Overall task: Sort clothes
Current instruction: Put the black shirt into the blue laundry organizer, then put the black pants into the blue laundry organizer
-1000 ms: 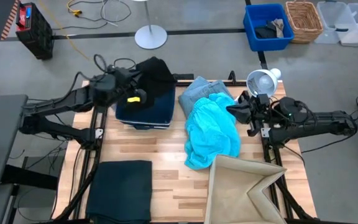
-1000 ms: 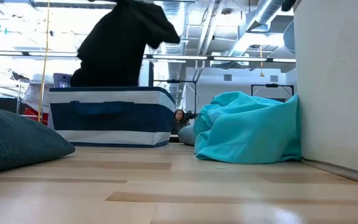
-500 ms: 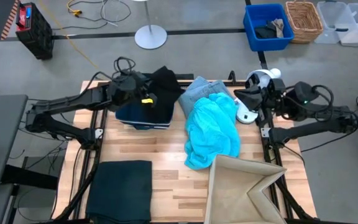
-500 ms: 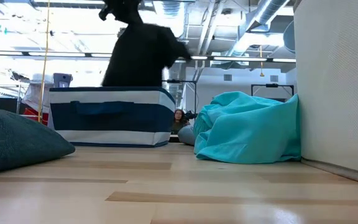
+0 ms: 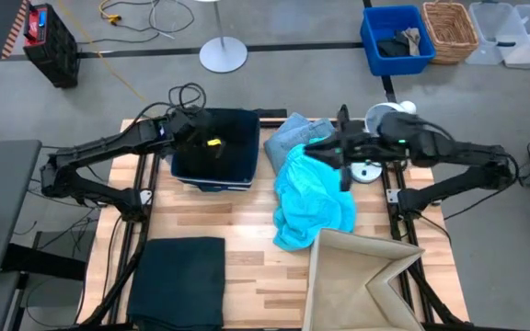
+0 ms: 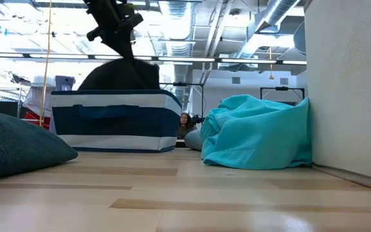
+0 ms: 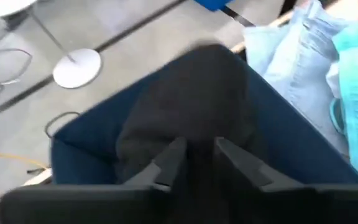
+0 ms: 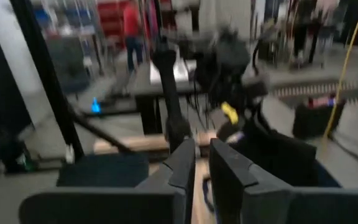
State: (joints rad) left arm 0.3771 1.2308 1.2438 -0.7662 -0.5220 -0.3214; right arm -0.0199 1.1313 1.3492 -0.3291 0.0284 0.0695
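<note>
My left gripper is over the dark blue bin, letting go of the small black garment. The garment's bulk lies inside the bin, and it also shows in the low view. My right gripper is partly open and empty in the air, over the far end of the bright turquoise garment. That garment lies in a heap on the table, partly over the pale grey-blue garment. A folded dark teal garment lies at the near left. My left gripper opens its two fingers just above the black garment, coming from above and pointing down. The garment rests as a mound in the bin.
The beige fabric box stands at the near right, against the turquoise heap. A white lamp head sits by the right arm at the far right. Bare wood shows in the table's middle.
My left gripper has gone down over the bin. The black garment, earlier hanging high, now lies mostly inside the bin. My right gripper has swung toward the table's left, from over the table's right side to above the turquoise garment.
</note>
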